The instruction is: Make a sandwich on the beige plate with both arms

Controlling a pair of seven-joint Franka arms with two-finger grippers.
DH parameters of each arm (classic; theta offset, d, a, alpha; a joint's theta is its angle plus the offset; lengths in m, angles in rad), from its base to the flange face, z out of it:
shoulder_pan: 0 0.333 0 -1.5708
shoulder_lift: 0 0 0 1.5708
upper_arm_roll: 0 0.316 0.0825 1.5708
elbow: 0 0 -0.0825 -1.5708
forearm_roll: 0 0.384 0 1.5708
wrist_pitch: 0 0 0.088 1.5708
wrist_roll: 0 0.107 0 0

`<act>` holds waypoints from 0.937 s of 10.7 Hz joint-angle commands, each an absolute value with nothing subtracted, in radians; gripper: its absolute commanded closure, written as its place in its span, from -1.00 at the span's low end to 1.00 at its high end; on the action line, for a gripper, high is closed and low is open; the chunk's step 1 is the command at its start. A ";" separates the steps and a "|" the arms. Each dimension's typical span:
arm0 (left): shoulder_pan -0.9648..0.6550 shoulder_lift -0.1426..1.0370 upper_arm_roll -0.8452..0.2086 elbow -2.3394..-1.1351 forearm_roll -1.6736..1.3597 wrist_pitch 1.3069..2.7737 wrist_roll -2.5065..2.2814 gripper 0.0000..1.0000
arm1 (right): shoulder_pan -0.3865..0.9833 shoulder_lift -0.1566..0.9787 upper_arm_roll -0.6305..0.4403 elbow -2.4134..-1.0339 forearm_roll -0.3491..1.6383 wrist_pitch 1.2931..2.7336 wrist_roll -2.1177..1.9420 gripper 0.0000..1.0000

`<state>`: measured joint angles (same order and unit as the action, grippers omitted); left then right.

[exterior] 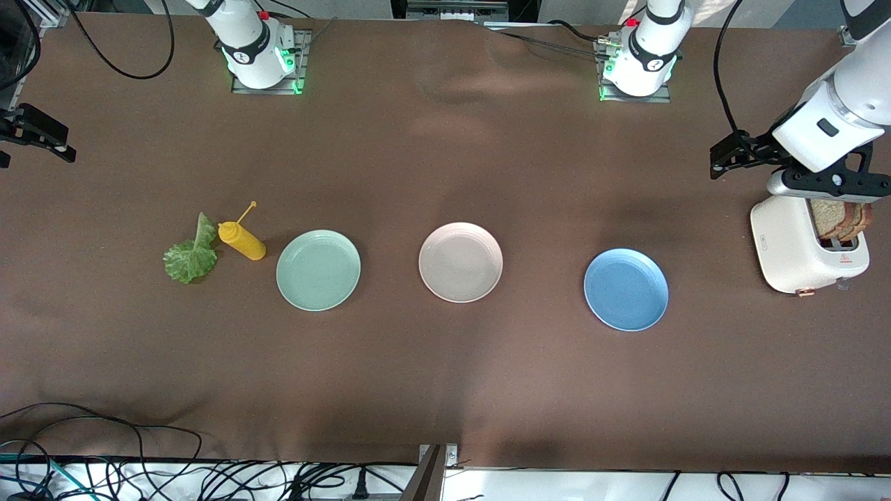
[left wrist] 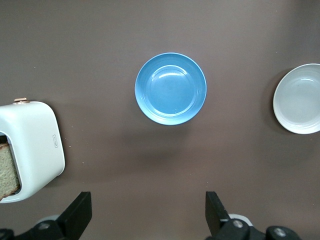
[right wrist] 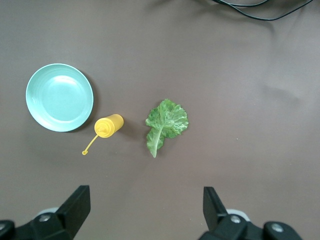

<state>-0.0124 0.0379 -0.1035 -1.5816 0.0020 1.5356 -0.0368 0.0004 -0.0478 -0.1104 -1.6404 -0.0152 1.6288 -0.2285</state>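
Hovering with fingers spread: left gripper [left wrist: 145, 215] over worktop beside toaster [exterior: 807, 247], right gripper [right wrist: 142, 212] over worktop near lettuce [exterior: 191, 252]. Beige plate [exterior: 460, 262] bare between mint and blue plates. Toast [exterior: 839, 219] wedged in slot; risks dragging toaster or crumbling.

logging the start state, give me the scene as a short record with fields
beige plate: middle of the row, bare
mint green plate: toward the right arm's end
blue plate: toward the left arm's end
lettuce leaf: on the table beside the yellow bottle
toast slices: in the white toaster
left hand: open, held high near the toaster
right hand: open, held high near the lettuce leaf
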 commanded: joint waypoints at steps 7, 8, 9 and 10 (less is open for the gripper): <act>-0.006 0.023 -0.103 -1.620 -0.021 1.563 -0.041 -1.00 | -0.005 -0.043 -0.106 -1.623 -0.005 1.626 -0.222 -1.00; -0.006 0.025 -0.103 -1.621 -0.021 1.563 -0.041 -1.00 | -0.005 -0.043 -0.106 -1.623 -0.005 1.625 -0.221 -1.00; -0.005 0.023 -0.103 -1.621 -0.021 1.563 -0.041 -1.00 | -0.005 -0.043 -0.106 -1.623 -0.003 1.624 -0.221 -1.00; -0.006 0.023 -0.103 -1.623 -0.021 1.563 -0.041 -1.00 | -0.005 -0.043 -0.106 -1.623 -0.003 1.623 -0.221 -1.00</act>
